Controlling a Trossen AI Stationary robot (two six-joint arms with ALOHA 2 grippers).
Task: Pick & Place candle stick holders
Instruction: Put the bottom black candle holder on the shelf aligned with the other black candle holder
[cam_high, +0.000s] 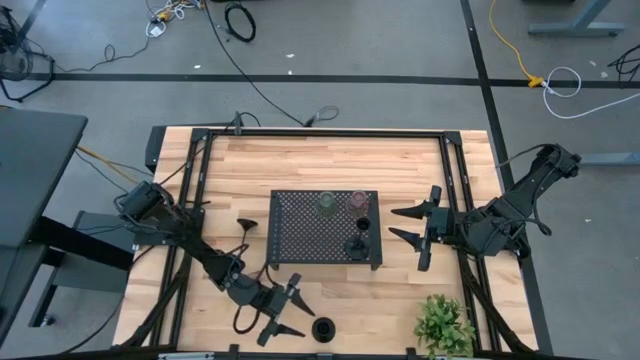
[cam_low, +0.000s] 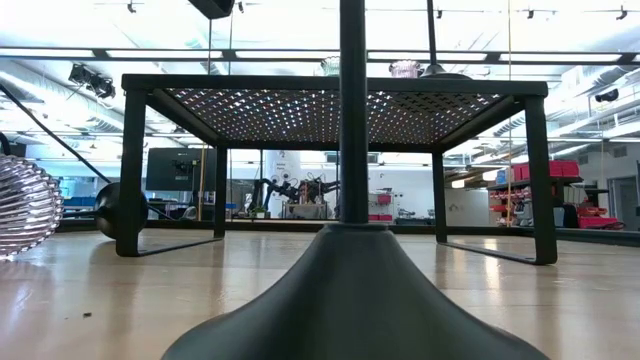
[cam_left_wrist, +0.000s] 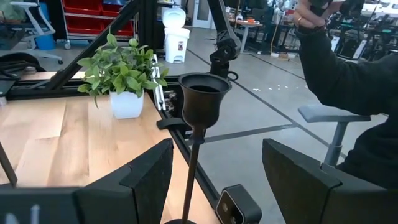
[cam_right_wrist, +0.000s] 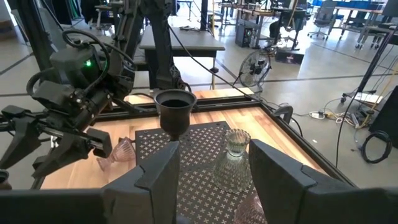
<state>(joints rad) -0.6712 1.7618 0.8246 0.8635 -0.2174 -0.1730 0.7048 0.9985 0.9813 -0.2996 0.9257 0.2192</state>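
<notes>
A black candle stick holder (cam_high: 323, 329) stands upright on its round base near the table's near edge. It fills the low view (cam_low: 345, 280). My left gripper (cam_high: 295, 308) is open just left of it, and its fingers point toward the thin stem (cam_left_wrist: 191, 168) without touching. A pale green glass holder (cam_high: 326, 204), a pinkish one (cam_high: 359, 201) and a black one (cam_high: 358, 236) stand on the black perforated tray (cam_high: 300, 235). Another pinkish glass holder (cam_right_wrist: 118, 149) lies on its side on the table left of the tray. My right gripper (cam_high: 393, 223) is open and empty, right of the tray.
A small leafy plant in a white pot (cam_high: 445, 322) stands at the near right corner. A black holder (cam_high: 246, 226) sits left of the tray. The tray stands raised on legs (cam_low: 132, 170). A person's dark sleeve (cam_left_wrist: 348, 74) shows beyond the table's edge.
</notes>
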